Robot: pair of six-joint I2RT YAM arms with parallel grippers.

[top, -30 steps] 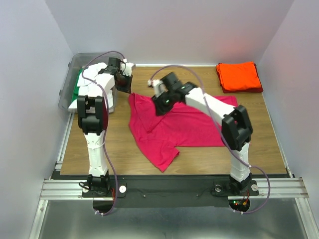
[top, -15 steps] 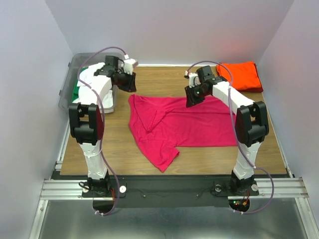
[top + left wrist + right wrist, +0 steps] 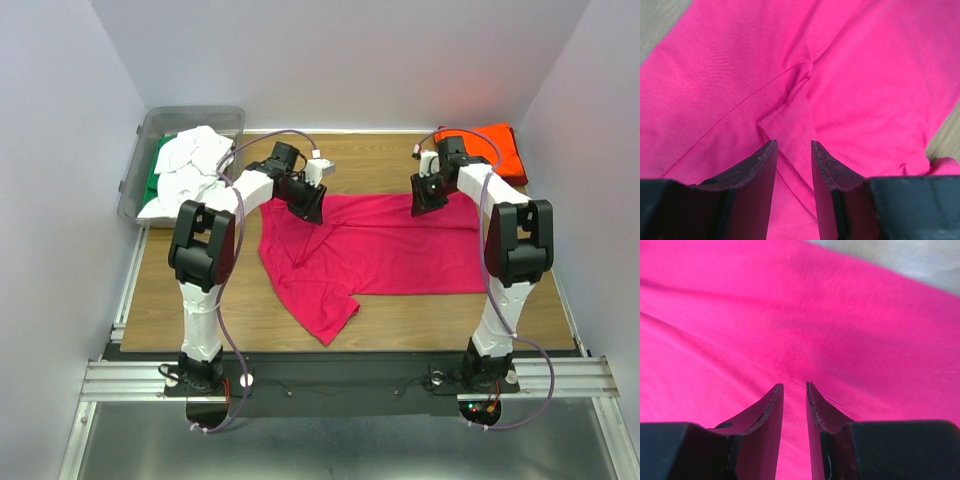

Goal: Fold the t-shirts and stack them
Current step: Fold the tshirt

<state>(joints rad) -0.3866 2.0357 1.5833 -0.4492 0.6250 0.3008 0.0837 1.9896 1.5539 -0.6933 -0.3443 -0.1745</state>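
Moved inward — left end effector (image 3: 792, 146), right end effector (image 3: 794, 386), both apart, over one pink t-shirt (image 3: 390, 252)

spread t-shirt (image 3: 390, 245): table (image 3: 200, 290) centre | folded t-shirt (image 3: 480, 152): far right | bin (image 3: 190, 112): far left, holding perhaps 2 heaped t-shirts (image 3: 190, 165)

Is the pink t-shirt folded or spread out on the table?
Spread out, untidily: the pink t-shirt covers a wide patch of the table, one sleeve flopped over its body, with its far long side folded over in a strip.
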